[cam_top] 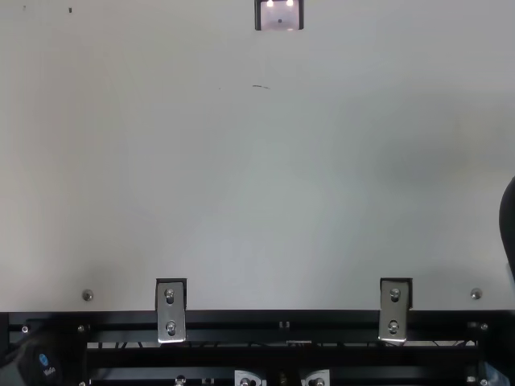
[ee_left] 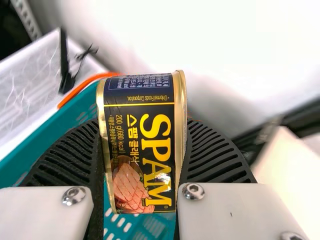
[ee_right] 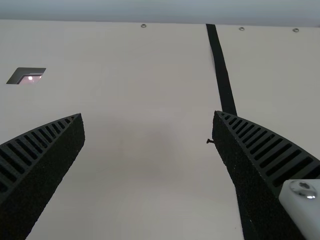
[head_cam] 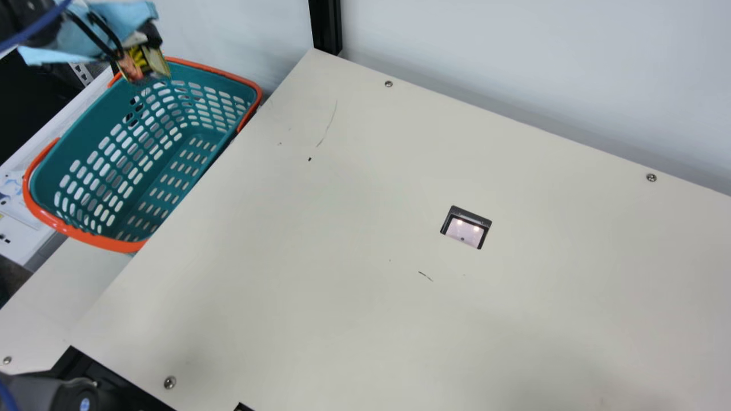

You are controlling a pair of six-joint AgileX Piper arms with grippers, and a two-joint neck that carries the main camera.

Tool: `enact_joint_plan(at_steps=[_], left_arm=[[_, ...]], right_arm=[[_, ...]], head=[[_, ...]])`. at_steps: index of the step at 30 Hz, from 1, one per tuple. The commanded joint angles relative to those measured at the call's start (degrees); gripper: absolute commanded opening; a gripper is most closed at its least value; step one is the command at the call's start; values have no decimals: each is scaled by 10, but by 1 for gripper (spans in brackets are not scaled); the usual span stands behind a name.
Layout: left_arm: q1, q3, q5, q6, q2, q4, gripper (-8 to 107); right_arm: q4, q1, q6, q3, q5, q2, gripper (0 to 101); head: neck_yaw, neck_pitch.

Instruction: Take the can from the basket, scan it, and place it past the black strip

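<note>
Can [head_cam: 137,64], main view: small, partly blurred; held at the basket's [head_cam: 85,137] orange rim, near upper left.
Left gripper [head_cam: 136,45], main view: angled in from the upper left corner, pale blue covering [head_cam: 134,11] hiding much of it; jaws closed on the can.
Table [head_cam: 274,245], main view: lies between basket and scanner window [head_cam: 465,231], which glows pinkish.
Scanner window, top view: cut off by the upper edge.
Dark rounded shape [cam_top: 508,225], top view: cut off at right edge; cannot tell what part it is.
Metal brackets [cam_top: 170,310], top view: two, on the table's edge by the black rail [cam_top: 282,330].
Can, left wrist view: label facing the camera, gripped by its rimmed ends between two ribbed fingers [ee_left: 215,155]; hides part of the basket behind.
Right gripper [ee_right: 147,115], right wrist view: jaws wide, nothing between them, aimed over the table; one finger covers part of the black strip [ee_right: 220,70].
</note>
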State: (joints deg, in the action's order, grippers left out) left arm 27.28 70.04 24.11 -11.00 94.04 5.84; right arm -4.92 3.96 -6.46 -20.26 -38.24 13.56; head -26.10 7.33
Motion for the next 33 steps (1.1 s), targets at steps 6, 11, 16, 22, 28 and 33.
enact_joint_plan(at_steps=[6,11,16,22,28,33], left_arm=[[-29,-1,72,60,-97,57,10],[-50,-15,126,94,-143,92,10],[-76,-37,180,120,-188,110,10],[-123,-76,203,148,-243,77,10],[-123,-76,205,149,-243,78,10],[-124,-74,209,145,-242,74,10]], right_arm=[[0,0,0,0,0,0,101],[0,0,0,0,0,0,101],[0,0,0,0,0,0,101],[0,0,0,0,0,0,101],[0,0,0,0,0,0,101],[0,0,0,0,0,0,101]], head=[[-9,28],[-9,28],[-9,28],[-9,28],[-9,28],[-9,28]])
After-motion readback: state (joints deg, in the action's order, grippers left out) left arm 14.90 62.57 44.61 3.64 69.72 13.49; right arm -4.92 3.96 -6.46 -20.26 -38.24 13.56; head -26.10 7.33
